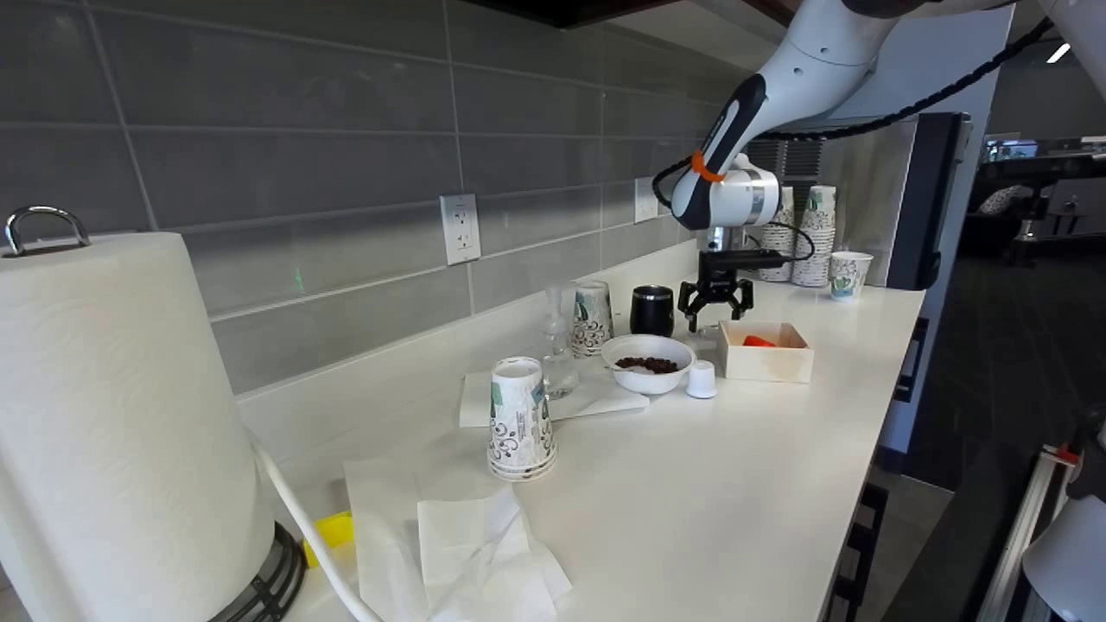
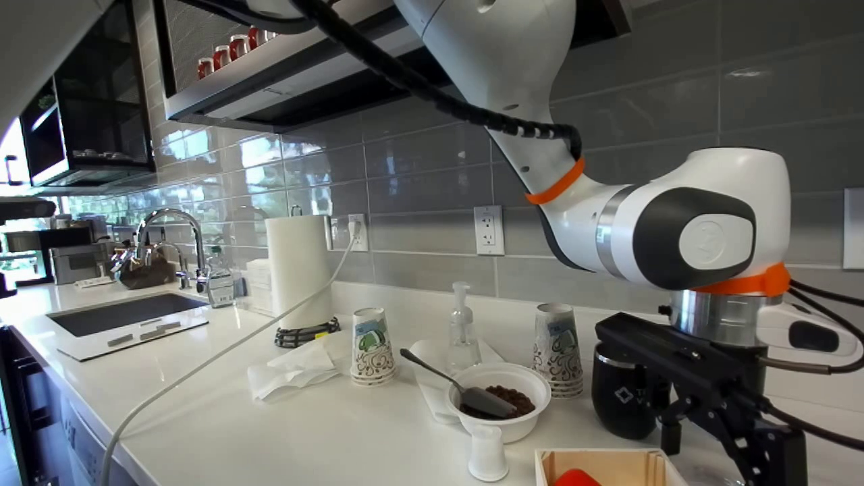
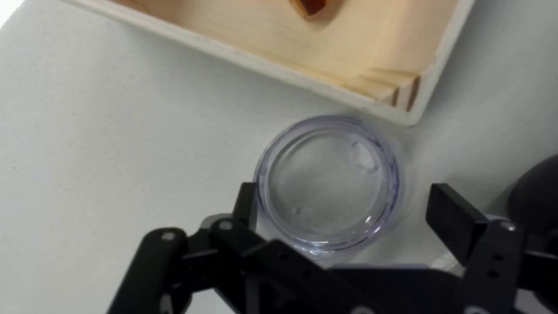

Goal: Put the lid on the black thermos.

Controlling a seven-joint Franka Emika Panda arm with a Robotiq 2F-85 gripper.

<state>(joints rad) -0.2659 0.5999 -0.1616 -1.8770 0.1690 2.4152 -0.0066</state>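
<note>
The black thermos (image 1: 651,311) stands upright by the wall; it also shows in an exterior view (image 2: 615,398), partly behind the gripper, and at the right edge of the wrist view (image 3: 536,196). The lid (image 3: 327,187) is a clear round disc lying on the counter; it shows faintly in an exterior view (image 1: 707,332). My gripper (image 3: 344,196) is open, pointing down over the lid, beside the thermos; it shows in both exterior views (image 1: 715,320) (image 2: 732,449). The left finger overlaps the lid's edge in view; I cannot tell if it touches. The right finger is apart from it.
A wooden box (image 1: 767,367) with a red object sits close to the lid. A white bowl (image 1: 635,380) with a spatula, a small white cup (image 1: 702,380) and patterned paper cups (image 1: 593,320) stand near. A soap bottle (image 2: 462,331) is by the wall.
</note>
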